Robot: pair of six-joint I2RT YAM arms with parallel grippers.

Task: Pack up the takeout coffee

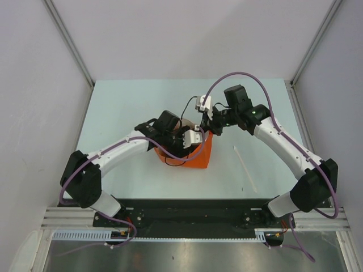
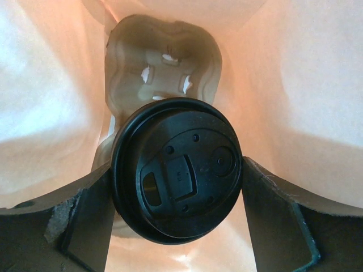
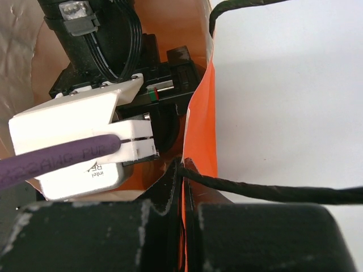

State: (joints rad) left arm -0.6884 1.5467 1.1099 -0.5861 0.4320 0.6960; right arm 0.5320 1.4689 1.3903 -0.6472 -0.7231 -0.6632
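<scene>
Pale-green worktop [image 1: 130,102] is carrying a tall orange paper bag [image 1: 201,156]. Left end effector [image 2: 176,175] is clenching the takeout coffee cup [image 2: 178,147] inside the bag, fingers either side of its round flat black plastic lid. Right end effector [image 3: 182,173] is pinching the bag's rim, prob. to hold the mouth open. Farther down, a grey moulded-pulp carrier [image 2: 164,56] is sitting at the bottom. Cup is hanging above it, apparently not yet seated.

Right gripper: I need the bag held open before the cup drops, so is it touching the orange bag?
Touching. The right wrist view shows the right gripper shut on the orange bag, its wall pinched between the fingers.
</scene>
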